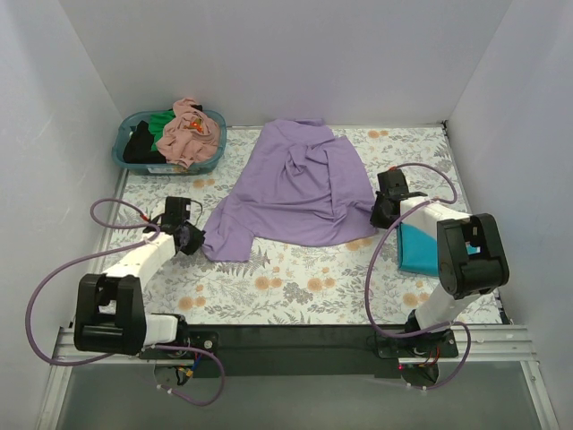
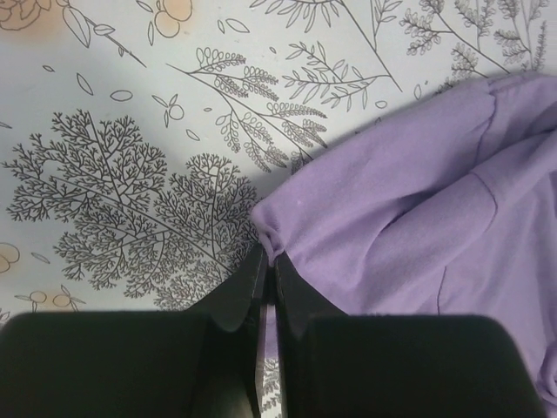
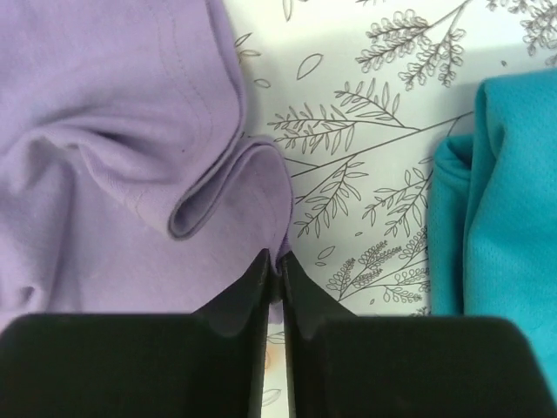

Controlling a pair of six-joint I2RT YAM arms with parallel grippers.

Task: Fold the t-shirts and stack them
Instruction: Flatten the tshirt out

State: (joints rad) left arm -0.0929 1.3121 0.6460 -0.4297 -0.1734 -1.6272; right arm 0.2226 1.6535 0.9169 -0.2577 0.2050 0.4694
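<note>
A large lavender-purple t-shirt (image 1: 291, 188) lies crumpled in the middle of the floral table cover. My left gripper (image 1: 192, 238) is shut on its near-left edge (image 2: 271, 231), a pinch of purple cloth between the tips. My right gripper (image 1: 383, 213) is shut on the shirt's right edge (image 3: 277, 228), the cloth pinched at the fingertips. A folded teal-blue t-shirt (image 1: 415, 249) lies right of the right gripper, partly under the arm, and shows in the right wrist view (image 3: 496, 209). Salmon-pink (image 1: 190, 133), green (image 1: 162, 124) and black (image 1: 139, 143) shirts are heaped in the basket.
The teal plastic basket (image 1: 208, 159) stands at the back left corner. White walls close in the table on the left, back and right. Purple cables loop beside both arm bases.
</note>
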